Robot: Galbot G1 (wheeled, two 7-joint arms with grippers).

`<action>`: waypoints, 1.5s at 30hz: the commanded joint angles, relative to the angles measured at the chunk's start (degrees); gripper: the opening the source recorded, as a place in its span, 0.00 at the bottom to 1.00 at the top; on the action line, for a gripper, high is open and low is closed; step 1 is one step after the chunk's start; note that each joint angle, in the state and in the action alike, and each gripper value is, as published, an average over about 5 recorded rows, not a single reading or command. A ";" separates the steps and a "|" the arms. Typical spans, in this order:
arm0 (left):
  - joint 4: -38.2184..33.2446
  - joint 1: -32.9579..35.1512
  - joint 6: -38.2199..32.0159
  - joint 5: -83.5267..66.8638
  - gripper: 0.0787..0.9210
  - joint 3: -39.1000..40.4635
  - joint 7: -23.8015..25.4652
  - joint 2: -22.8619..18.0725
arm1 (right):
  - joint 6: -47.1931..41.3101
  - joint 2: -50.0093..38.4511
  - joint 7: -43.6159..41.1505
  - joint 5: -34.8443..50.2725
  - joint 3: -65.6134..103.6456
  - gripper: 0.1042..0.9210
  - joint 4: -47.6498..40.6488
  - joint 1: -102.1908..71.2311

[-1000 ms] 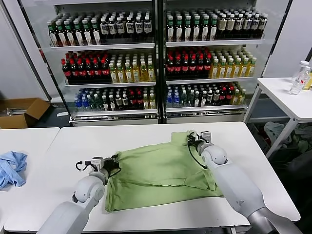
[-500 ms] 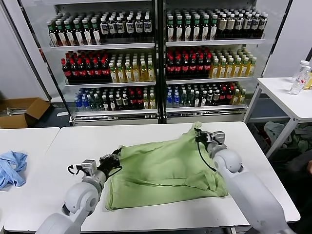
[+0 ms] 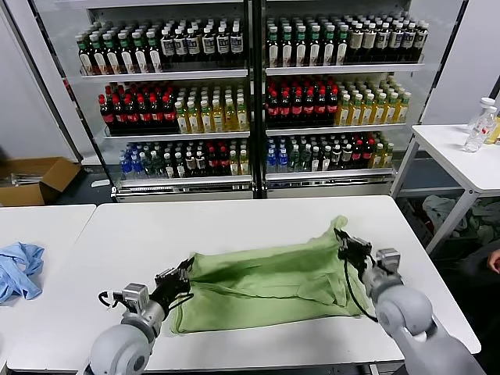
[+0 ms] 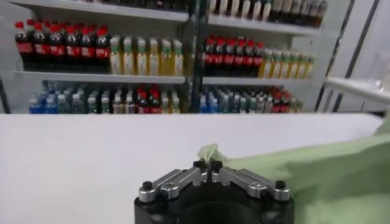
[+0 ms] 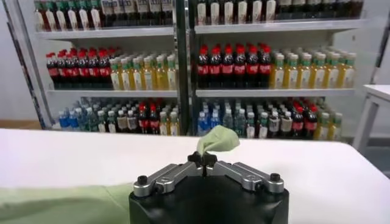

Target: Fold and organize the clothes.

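The light green shirt (image 3: 266, 277) lies on the white table (image 3: 234, 219), its plain side up, its far edge lifted and pulled toward me. My left gripper (image 3: 186, 267) is shut on the shirt's left far corner; the left wrist view shows the green cloth (image 4: 210, 152) pinched at my left gripper (image 4: 208, 166). My right gripper (image 3: 341, 236) is shut on the right far corner, held above the table; the right wrist view shows a green tuft (image 5: 218, 138) standing out of my right gripper (image 5: 202, 159). No collar, buttons or chest graphic show.
A light blue garment (image 3: 19, 269) lies on the separate white table at the left. A glass-fronted cooler full of bottles (image 3: 250, 94) stands behind the table. A small white table with bottles (image 3: 478, 125) stands at the right, a cardboard box (image 3: 35, 180) on the floor at left.
Both grippers have drawn back toward me with the shirt's far corners, the right one also moving outward to the right. The far edge now folds over the near part of the shirt.
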 commanded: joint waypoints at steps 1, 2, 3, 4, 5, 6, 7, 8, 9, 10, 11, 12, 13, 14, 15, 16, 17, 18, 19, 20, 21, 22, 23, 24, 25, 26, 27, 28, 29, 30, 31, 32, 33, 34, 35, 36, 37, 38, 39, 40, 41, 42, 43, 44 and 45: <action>0.35 5.27 1.12 12.51 0.01 -0.25 1.33 -1.50 | -4.94 0.24 1.37 -1.97 3.73 0.00 5.36 -10.22; 0.49 5.24 0.95 13.62 0.01 0.11 1.27 -1.81 | -5.21 0.61 1.43 -2.23 3.23 0.01 4.82 -9.81; 0.52 5.25 0.54 14.82 0.01 0.47 1.00 -2.21 | -5.20 0.87 1.44 -2.50 2.80 0.02 4.36 -9.50; 0.45 5.27 0.06 15.90 0.03 0.80 0.49 -2.69 | -4.95 1.05 1.40 -2.94 2.43 0.04 4.11 -9.21; 0.26 5.38 -0.48 16.80 0.05 0.99 -0.16 -3.27 | -4.62 1.16 1.36 -3.38 2.14 0.06 4.02 -9.03; -0.03 5.58 -1.00 17.57 0.07 1.10 -1.08 -3.91 | -4.30 1.19 1.28 -3.72 2.04 0.09 4.24 -9.00; -0.42 5.91 -1.49 18.42 0.11 1.09 -2.20 -4.64 | -4.00 1.16 1.15 -4.00 2.10 0.13 4.64 -9.09; -0.84 6.33 -1.85 19.14 0.15 1.01 -3.22 -5.26 | -3.73 1.11 0.99 -4.23 2.23 0.17 5.13 -9.27; -1.25 6.94 -2.19 20.12 0.18 0.90 -4.30 -6.02 | -3.64 1.02 0.84 -4.36 2.48 0.20 5.60 -9.53; -1.60 7.62 -2.41 21.21 0.21 0.79 -5.43 -6.76 | -3.57 0.94 0.70 -4.52 2.77 0.24 6.10 -9.88; -1.87 8.37 -2.55 22.32 0.25 0.73 -6.35 -7.53 | -3.53 0.87 0.58 -4.69 3.04 0.27 6.46 -10.23; -2.01 9.10 -2.52 23.43 0.28 0.71 -7.15 -8.31 | -3.47 0.84 0.50 -4.90 3.25 0.30 6.70 -10.59; -2.02 9.79 -2.33 24.64 0.31 0.72 -7.94 -9.21 | -3.39 0.88 0.44 -5.16 3.46 0.35 6.92 -10.99; -1.85 10.30 -1.95 25.56 0.35 0.77 -8.58 -10.07 | -3.31 0.96 0.38 -5.40 3.62 0.38 7.11 -11.43; -1.56 10.67 -1.44 26.31 0.38 0.86 -9.06 -10.89 | -3.26 1.06 0.34 -5.58 3.72 0.41 7.24 -11.78; -1.20 10.87 -0.64 26.86 0.41 0.98 -9.41 -11.63 | -3.21 1.20 0.32 -5.75 3.80 0.45 7.39 -12.17; -0.80 10.96 0.34 27.07 0.46 1.17 -9.60 -12.32 | -3.17 1.34 0.29 -5.90 3.85 0.48 7.52 -12.51; -0.47 10.99 1.38 26.93 0.49 1.40 -9.69 -12.86 | -3.16 1.43 0.28 -5.98 3.87 0.52 7.62 -12.75; -0.27 10.98 2.43 26.48 0.52 1.67 -9.62 -13.27 | -3.16 1.49 0.28 -6.02 3.88 0.56 7.70 -12.88; -0.19 10.94 3.33 25.31 0.56 1.97 -9.48 -13.62 | -3.14 1.52 0.30 -6.05 3.88 0.59 7.78 -13.01; -0.20 10.88 3.83 23.68 0.59 2.25 -9.30 -13.89 | -3.13 1.50 0.31 -6.05 3.88 0.62 7.80 -13.03; -0.27 10.77 4.04 21.69 0.62 2.45 -9.10 -14.08 | -3.12 1.44 0.34 -6.05 3.87 0.66 7.81 -13.01; -0.28 10.59 3.93 19.37 0.66 2.58 -8.89 -14.27 | -3.10 1.38 0.37 -6.04 3.86 0.70 7.85 -12.99; -0.25 10.38 3.66 17.24 0.69 2.62 -8.68 -14.40 | -3.10 1.31 0.38 -6.02 3.85 0.73 7.91 -12.97; -0.13 10.15 3.44 15.29 0.72 2.56 -8.50 -14.50 | -3.10 1.23 0.40 -5.99 3.85 0.77 8.05 -12.97; 0.06 9.89 3.38 13.57 0.74 2.41 -8.39 -14.57 | -3.11 1.16 0.42 -5.96 3.85 0.80 8.20 -12.98; 0.26 9.68 3.36 12.06 0.75 2.20 -8.30 -14.59 | -3.13 1.10 0.43 -5.92 3.86 0.82 8.39 -13.02; 0.35 9.55 3.61 10.73 0.73 1.98 -8.24 -14.56 | -3.14 1.02 0.44 -5.87 3.89 0.85 8.57 -13.07; 0.38 9.47 3.91 9.17 0.71 1.73 -8.19 -14.47 | -3.16 0.95 0.45 -5.83 3.91 0.86 8.72 -13.11; 0.33 9.46 4.23 7.81 0.68 1.46 -8.09 -14.32 | -3.17 0.89 0.45 -5.81 3.92 0.87 8.79 -13.14; 0.22 9.53 4.48 6.45 0.65 1.20 -7.96 -14.12 | -3.16 0.79 0.47 -5.79 3.91 0.88 8.87 -13.15; 0.11 9.61 4.72 5.03 0.61 0.88 -7.80 -13.87 | -3.15 0.70 0.48 -5.77 3.89 0.88 8.92 -13.15; 0.03 9.68 4.85 3.60 0.58 0.51 -7.66 -13.61 | -3.13 0.63 0.48 -5.76 3.88 0.88 9.00 -13.13; -0.04 9.72 4.95 2.14 0.55 0.08 -7.56 -13.37 | -3.11 0.57 0.49 -5.75 3.90 0.88 9.08 -13.11; -0.09 9.72 4.98 0.79 0.51 -0.48 -7.50 -13.09 | -3.09 0.51 0.50 -5.72 3.95 0.88 9.17 -13.08; -0.12 9.67 4.96 -0.46 0.48 -1.14 -7.46 -12.76 | -3.07 0.50 0.52 -5.66 4.02 0.88 9.22 -13.04; -0.14 9.55 4.89 -1.50 0.45 -1.92 -7.43 -12.39 | -3.04 0.46 0.53 -5.59 4.09 0.88 9.26 -12.98; -0.17 9.34 4.82 -2.34 0.40 -2.86 -7.38 -11.78 | -2.98 0.35 0.55 -5.55 4.14 0.88 9.24 -12.92; -0.18 9.10 4.72 -2.87 0.37 -3.90 -7.29 -11.10 | -2.88 0.18 0.55 -5.51 4.17 0.88 9.23 -12.85; -0.17 8.84 4.61 -3.35 0.34 -5.04 -7.16 -10.19 | -2.78 -0.01 0.54 -5.48 4.18 0.88 9.24 -12.80; -0.12 8.53 4.50 -3.91 0.30 -6.57 -6.99 -9.03 | -2.69 -0.22 0.51 -5.47 4.22 0.88 9.30 -12.73; -0.01 8.25 4.38 -4.43 0.27 -8.11 -6.79 -7.79 | -2.61 -0.39 0.49 -5.44 4.32 0.88 9.40 -12.65; 0.18 8.04 4.23 -4.98 0.24 -9.67 -6.55 -6.56 | -2.54 -0.48 0.48 -5.39 4.47 0.88 9.51 -12.57; 0.53 7.87 4.00 -5.68 0.20 -11.54 -6.26 -5.06 | -2.49 -0.52 0.47 -5.33 4.64 0.88 9.63 -12.49; 0.97 7.72 3.77 -6.39 0.17 -13.51 -5.95 -3.55 | -2.45 -0.55 0.46 -5.27 4.83 0.88 9.74 -12.42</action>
